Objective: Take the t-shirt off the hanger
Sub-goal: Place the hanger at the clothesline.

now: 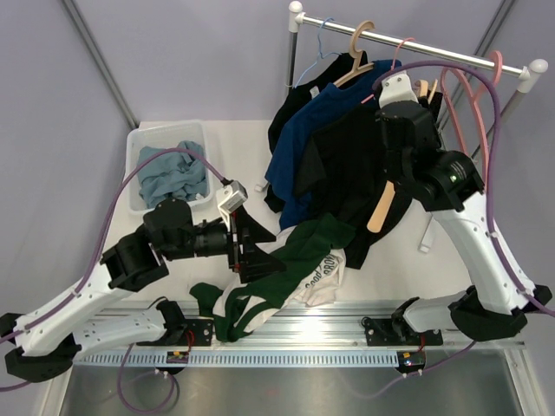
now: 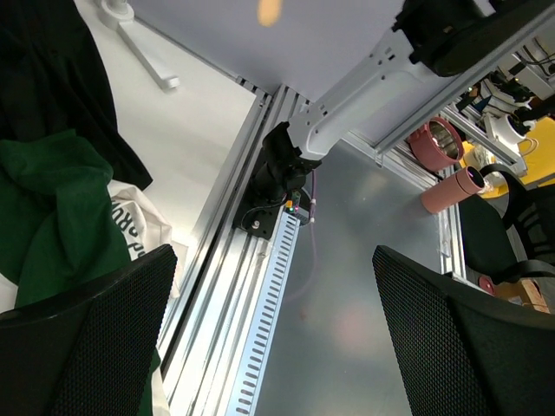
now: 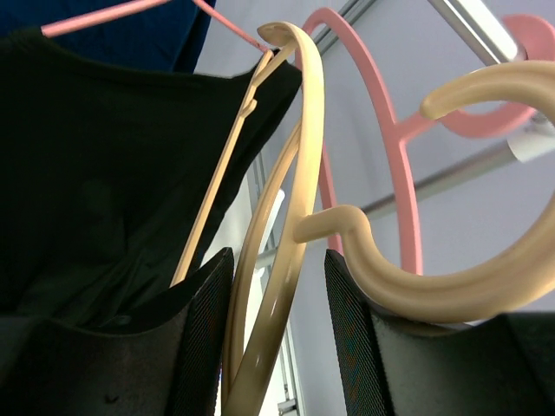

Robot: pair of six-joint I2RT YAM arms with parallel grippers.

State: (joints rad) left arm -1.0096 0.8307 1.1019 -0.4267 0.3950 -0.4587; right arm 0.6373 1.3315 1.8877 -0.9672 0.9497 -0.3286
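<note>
A black t-shirt [image 1: 342, 173] [image 3: 95, 165] hangs on a pink hanger at the rack; an empty beige hanger's lower end [image 1: 380, 210] shows in front of the cloth. My right gripper [image 1: 408, 102] [image 3: 277, 260] is raised at the rack and shut on the beige hanger, whose frame runs between the pads [image 3: 204, 329] while its hook curls over the right finger. My left gripper [image 1: 256, 251] [image 2: 273, 256] hangs open and empty over the table's front edge, beside a green t-shirt [image 1: 299, 256] [image 2: 52, 217] that lies on the table.
A blue t-shirt [image 1: 299, 139] on a wooden hanger [image 1: 355, 61] and more dark shirts hang left of my right arm. Pink hangers [image 1: 473, 95] [image 3: 403, 173] sit on the rail [image 1: 434, 52]. A white printed shirt [image 1: 323, 279] lies under the green one. A clear bin [image 1: 137, 165] holds grey-blue cloth.
</note>
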